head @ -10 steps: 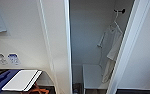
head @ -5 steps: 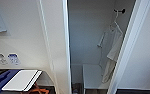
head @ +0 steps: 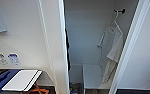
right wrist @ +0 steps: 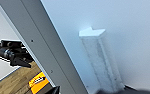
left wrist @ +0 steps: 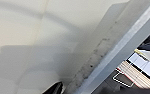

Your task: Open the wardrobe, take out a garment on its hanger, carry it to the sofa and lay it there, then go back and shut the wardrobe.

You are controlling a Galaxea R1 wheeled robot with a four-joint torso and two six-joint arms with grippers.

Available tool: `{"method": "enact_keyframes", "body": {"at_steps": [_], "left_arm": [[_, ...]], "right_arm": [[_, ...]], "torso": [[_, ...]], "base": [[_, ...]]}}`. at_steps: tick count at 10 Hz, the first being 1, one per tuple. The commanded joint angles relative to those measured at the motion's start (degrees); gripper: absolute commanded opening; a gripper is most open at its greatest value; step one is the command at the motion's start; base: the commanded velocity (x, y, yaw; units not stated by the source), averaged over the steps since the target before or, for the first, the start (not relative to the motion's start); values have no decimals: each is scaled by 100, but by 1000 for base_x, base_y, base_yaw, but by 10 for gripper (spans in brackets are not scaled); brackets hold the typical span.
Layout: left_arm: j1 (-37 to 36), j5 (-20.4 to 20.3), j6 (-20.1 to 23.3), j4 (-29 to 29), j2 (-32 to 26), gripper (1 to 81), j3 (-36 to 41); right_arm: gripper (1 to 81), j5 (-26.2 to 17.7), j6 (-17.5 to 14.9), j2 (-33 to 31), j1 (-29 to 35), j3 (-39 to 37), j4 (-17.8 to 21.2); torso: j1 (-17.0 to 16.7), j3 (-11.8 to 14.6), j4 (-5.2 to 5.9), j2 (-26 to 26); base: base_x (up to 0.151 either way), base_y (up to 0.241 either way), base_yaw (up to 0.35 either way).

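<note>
1. Change since a second ago: a dark strip has come into view behind the left door's edge. The head view shows the doors further apart than in the two earlier ones, so we judge the robot to be still opening the cabinet.

2. The wardrobe (head: pixel 91 45): both doors partly open, still opening. The left door (head: pixel 52 42) runs down the centre-left of the frame, the right door (head: pixel 143 50) fills the right edge. White interior exposed, with a low shelf (head: pixel 92 75) at lower centre.

3. The garment (head: pixel 112 50): white shirt, hanging loose in the upper right of the interior, its hem trailing to the shelf.

4. The hanger (head: pixel 115 23): thin, white, hooked on a black hook (head: pixel 121 11) at upper right. Not yet lifted.

5. Dark cloth edge (head: pixel 68 50): a narrow strip just behind the left door's edge; we cannot tell what it is.

6. Grippers: we cannot tell how far either is open, nor whether either holds anything. The right wrist view shows a white door handle (right wrist: pixel 101 60) close by.

7. Task standing, in our judgement: opening still under way; taking the shirt out remains.
</note>
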Motion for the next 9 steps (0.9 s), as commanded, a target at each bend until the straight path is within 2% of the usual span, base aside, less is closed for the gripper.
{"method": "enact_keyframes", "body": {"at_steps": [1, 6, 9], "left_arm": [[-239, 364, -108, -27, 47, 811, 794], [-247, 364, -100, -27, 74, 811, 785], [-247, 364, -108, -27, 74, 811, 794]], "right_arm": [[811, -1558, 365, 189, -226, 857, -103], [811, -1558, 365, 224, -227, 839, -103], [811, -1558, 365, 224, -227, 848, -103]], "torso": [[0, 0, 0, -1], [0, 0, 0, -1], [9, -2, 0, -1]], "base": [[0, 0, 0], [0, 0, 0], [-79, 0, 0]]}}
